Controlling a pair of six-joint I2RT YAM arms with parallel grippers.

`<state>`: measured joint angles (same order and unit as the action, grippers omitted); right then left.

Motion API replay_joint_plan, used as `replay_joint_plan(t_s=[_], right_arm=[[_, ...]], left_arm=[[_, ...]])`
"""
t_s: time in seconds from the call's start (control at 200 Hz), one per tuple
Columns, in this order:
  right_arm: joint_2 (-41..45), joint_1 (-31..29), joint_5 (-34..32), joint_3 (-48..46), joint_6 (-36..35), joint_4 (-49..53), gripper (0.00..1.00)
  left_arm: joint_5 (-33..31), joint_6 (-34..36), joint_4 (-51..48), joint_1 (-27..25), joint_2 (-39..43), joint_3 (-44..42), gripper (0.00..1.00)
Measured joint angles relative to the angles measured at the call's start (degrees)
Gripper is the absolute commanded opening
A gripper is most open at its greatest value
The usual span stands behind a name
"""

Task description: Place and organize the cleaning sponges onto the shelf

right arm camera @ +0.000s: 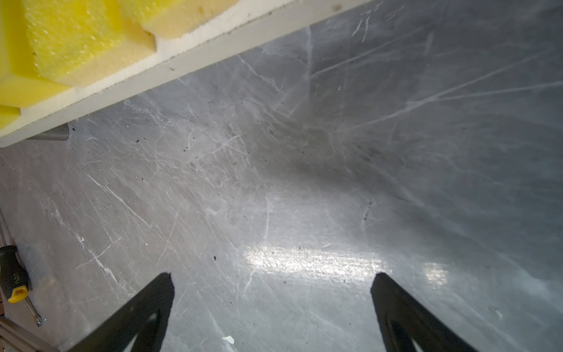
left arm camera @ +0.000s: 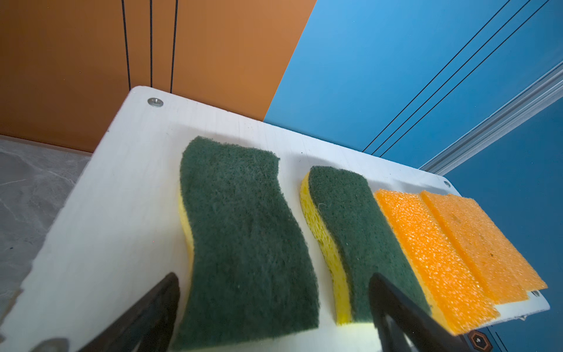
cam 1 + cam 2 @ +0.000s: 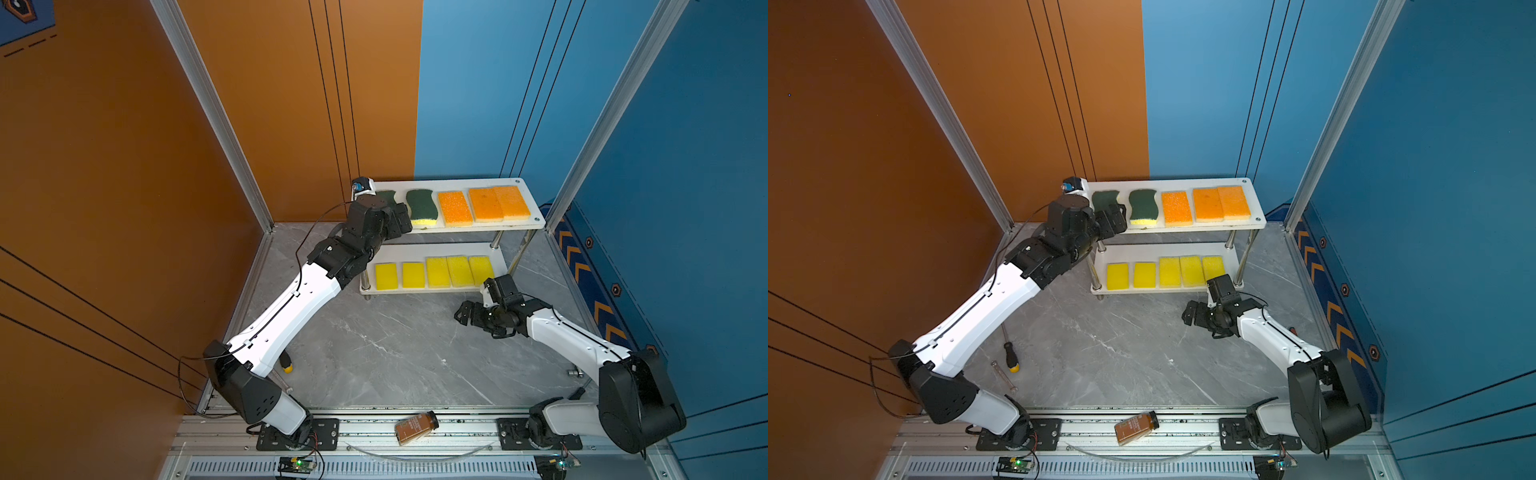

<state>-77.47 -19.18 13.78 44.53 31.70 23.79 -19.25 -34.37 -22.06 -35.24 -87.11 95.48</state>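
The shelf (image 3: 530,197) stands at the back of the grey table. Its top board carries two wavy green-topped sponges (image 3: 422,208) (image 2: 243,243) and three orange-topped sponges (image 3: 484,204). Several yellow sponges (image 3: 436,272) lie in a row on the lower board. My left gripper (image 2: 274,283) is open at the top board's left end, its fingers either side of the leftmost green sponge (image 3: 1104,200), which rests flat on the board. In both top views my right gripper (image 3: 461,313) is open and empty over bare table, in front of the lower board's right end (image 1: 182,64).
A brown bottle (image 3: 417,427) lies on the front rail. A yellow-tipped screwdriver (image 3: 1011,357) and a small wrench (image 3: 1004,376) lie at the table's front left. Orange and blue walls close in behind and beside the shelf.
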Motion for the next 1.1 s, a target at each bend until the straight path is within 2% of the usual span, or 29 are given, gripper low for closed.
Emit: replay_joint_plan(t_s=[0.411,0.711,0.926,1.102], right_arm=[[5.66,-0.24,0.17,5.46,-3.39,5.4,1.0],[8.13,-0.22,-0.07,10.21,-7.1,9.92,1.0],[9.27,-0.22,-0.85,12.15,-10.91,12.33,1.0],[10.05,0.7,-0.96,15.56,-16.52,13.77,1.0]], left_arm=[[-3.56,2.73,-1.31,-1.57,4.85,-3.74,0.98],[-7.19,6.51,-1.9,-3.65,14.53,-7.69,0.98],[-9.44,9.51,-1.68,-3.39,20.55,-15.28,0.98],[-8.94,12.85,1.7,-1.49,24.44,-26.21,0.98]])
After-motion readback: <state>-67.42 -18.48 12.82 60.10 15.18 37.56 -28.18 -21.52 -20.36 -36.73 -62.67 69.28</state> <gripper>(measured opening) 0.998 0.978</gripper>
